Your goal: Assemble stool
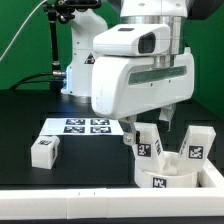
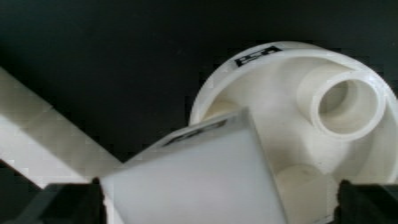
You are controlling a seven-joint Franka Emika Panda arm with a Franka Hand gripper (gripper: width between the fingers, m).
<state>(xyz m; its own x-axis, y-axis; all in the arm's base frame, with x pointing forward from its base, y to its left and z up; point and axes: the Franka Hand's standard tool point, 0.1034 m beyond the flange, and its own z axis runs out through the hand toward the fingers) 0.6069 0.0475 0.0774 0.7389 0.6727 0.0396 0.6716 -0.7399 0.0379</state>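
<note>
The round white seat [image 1: 168, 181] lies at the exterior view's lower right, against the white rails. One white tagged leg [image 1: 197, 146] stands up from its far right side. My gripper [image 1: 152, 127] is open around a second leg [image 1: 149, 146], which stands at the seat's left part. In the wrist view this leg [image 2: 196, 165] fills the space between my dark fingers [image 2: 50, 203], with the seat [image 2: 294, 90] and its round hole just beyond it. A third leg [image 1: 44, 150] lies loose at the exterior view's left.
The marker board [image 1: 85, 127] lies flat behind the loose leg. A long white border rail [image 1: 60, 196] runs along the front edge and shows as a diagonal bar in the wrist view [image 2: 45, 125]. The robot base [image 1: 80, 60] stands at the back.
</note>
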